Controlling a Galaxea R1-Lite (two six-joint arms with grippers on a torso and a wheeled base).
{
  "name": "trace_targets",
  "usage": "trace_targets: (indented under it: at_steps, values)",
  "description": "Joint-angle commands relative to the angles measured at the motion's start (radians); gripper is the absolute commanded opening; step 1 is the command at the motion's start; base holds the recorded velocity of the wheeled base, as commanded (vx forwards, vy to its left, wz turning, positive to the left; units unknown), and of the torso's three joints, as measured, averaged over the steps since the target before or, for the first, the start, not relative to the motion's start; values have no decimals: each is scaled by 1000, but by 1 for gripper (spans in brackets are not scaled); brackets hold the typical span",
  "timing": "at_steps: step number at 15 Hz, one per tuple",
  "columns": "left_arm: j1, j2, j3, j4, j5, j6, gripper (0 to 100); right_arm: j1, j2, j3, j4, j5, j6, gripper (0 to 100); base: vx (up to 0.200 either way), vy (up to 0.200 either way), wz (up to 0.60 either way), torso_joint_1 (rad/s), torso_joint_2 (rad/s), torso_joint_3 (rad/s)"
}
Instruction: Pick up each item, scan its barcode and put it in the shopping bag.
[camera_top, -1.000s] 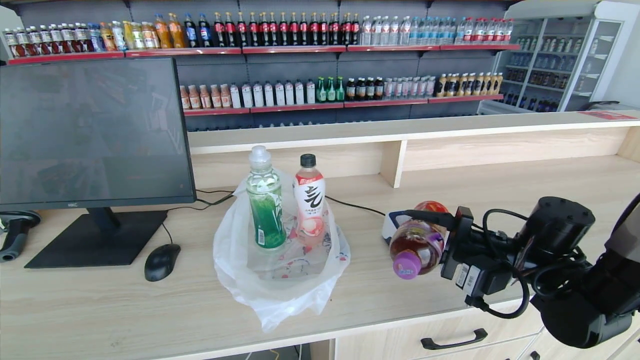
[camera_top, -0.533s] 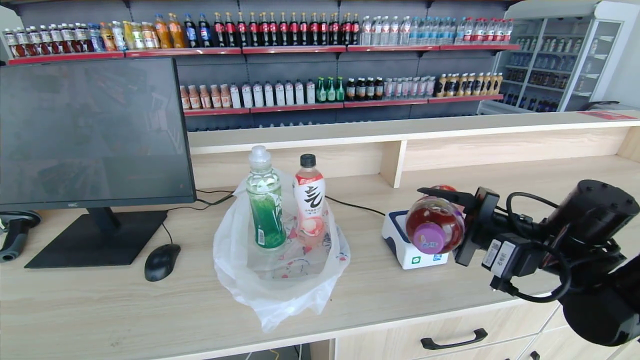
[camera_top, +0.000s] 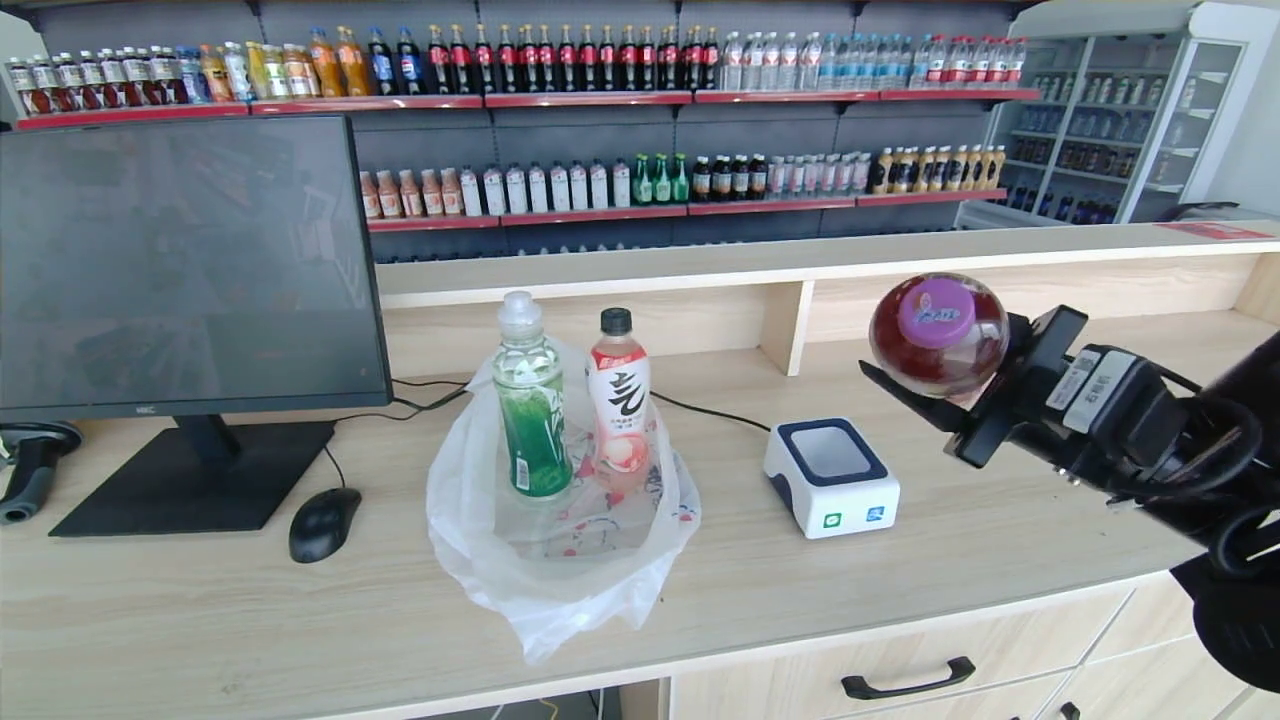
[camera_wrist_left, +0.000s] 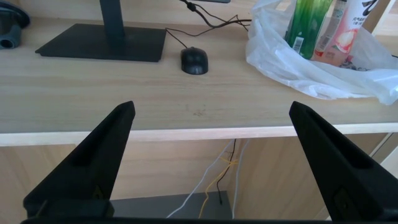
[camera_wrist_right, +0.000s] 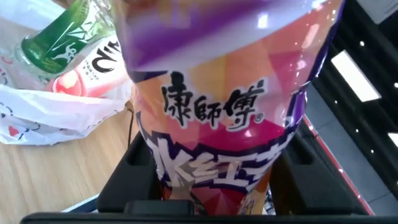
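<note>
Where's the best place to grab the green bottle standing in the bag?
The green bottle stands upright with its lower half inside the bag, and the pink bottle crowds one side. So probably grip its clear upper part, above the label, coming from the monitor side.

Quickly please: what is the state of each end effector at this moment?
Left end effector: open, holding nothing.
Right end effector: closed on the purple-capped bottle.
</note>
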Motion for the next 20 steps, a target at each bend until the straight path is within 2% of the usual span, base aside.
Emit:
trace_targets:
  at_steps: [1,4,6,11,14,17,20]
  values:
    - [0,0,0,0,-1,-1,100,1,-85,63,-1,-82,101,0,0,0,0,0,0,0]
    - [0,0,0,0,0,-2,100,1,-167,191,-1,-251,347,0,0,0,0,0,0,0]
    - [2,0,0,0,0,-2,100,2,-205,211,-1,-335,485,0,0,0,0,0,0,0]
    - [0,0,0,-2,-1,-1,100,-4,-191,231,-1,-338,552,0,0,0,0,0,0,0]
    - [0,0,0,0,0,-1,100,31,-187,265,-1,-341,606,0,0,0,0,0,0,0]
    - [0,0,0,0,-1,1,100,8,-179,244,-1,-341,607,0,-200,0,0,5,1,-1]
    - [0,0,0,-2,-1,2,100,-27,-151,222,-1,-343,607,0,0,0,0,0,0,0]
